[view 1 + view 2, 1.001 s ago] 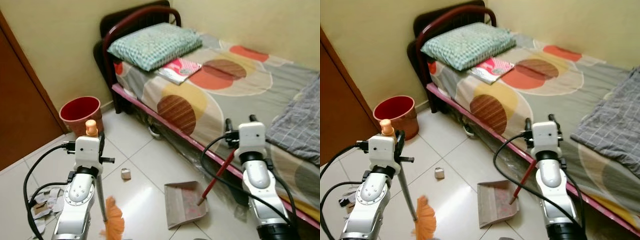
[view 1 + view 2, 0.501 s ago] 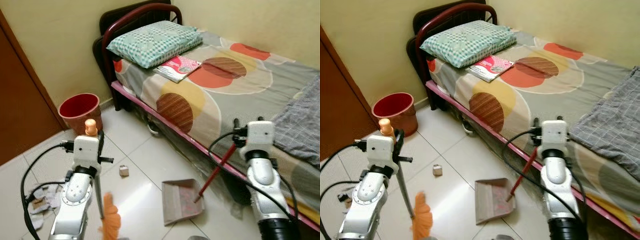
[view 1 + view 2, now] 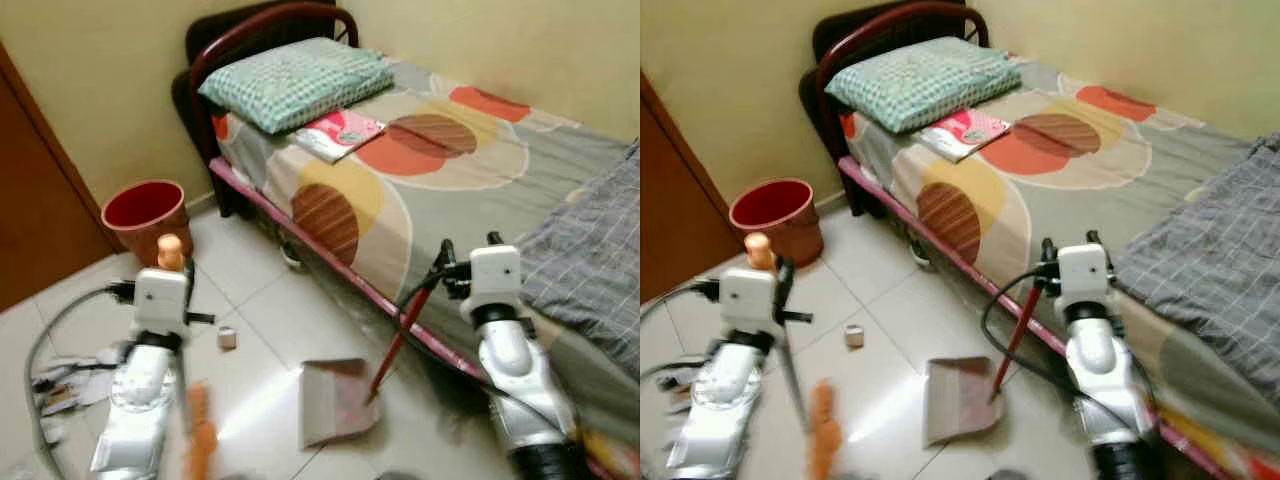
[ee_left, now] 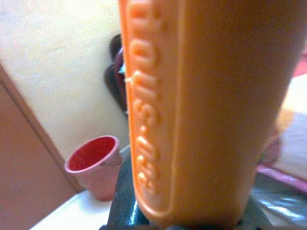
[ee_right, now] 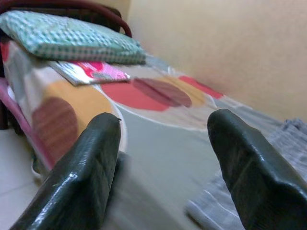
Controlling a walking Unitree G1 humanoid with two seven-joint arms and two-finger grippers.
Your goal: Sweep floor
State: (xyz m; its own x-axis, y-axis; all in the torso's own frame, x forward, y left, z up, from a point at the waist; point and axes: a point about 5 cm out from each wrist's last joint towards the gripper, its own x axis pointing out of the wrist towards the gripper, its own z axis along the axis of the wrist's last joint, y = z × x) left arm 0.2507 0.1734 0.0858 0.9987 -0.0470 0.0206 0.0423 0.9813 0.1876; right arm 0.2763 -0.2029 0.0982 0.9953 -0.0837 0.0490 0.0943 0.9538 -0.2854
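Note:
A broom with an orange handle end (image 3: pixel 170 248), a grey shaft and orange bristles (image 3: pixel 198 442) stands on the tiles at the lower left. My left gripper (image 3: pixel 172 264) is shut on its handle (image 4: pixel 201 110), which looms large in the left wrist view. A pinkish dustpan (image 3: pixel 335 402) lies on the floor by the bed. Its red handle (image 3: pixel 405 325) leans up to the left side of my right gripper (image 3: pixel 469 243). The right fingers (image 5: pixel 81 172) stand apart with nothing between them. The handle is not gripped there.
The bed (image 3: pixel 480 170) with pillow (image 3: pixel 295 80) and booklet (image 3: pixel 335 132) runs along the right. A red bin (image 3: pixel 142 210) stands near the brown door (image 3: pixel 30 220). A small scrap (image 3: pixel 227 338) and crumpled litter (image 3: pixel 60 375) lie on the tiles.
The whole picture has shifted and blurred, so the camera has moved. Broom and dustpan keep about the same places relative to my arms.

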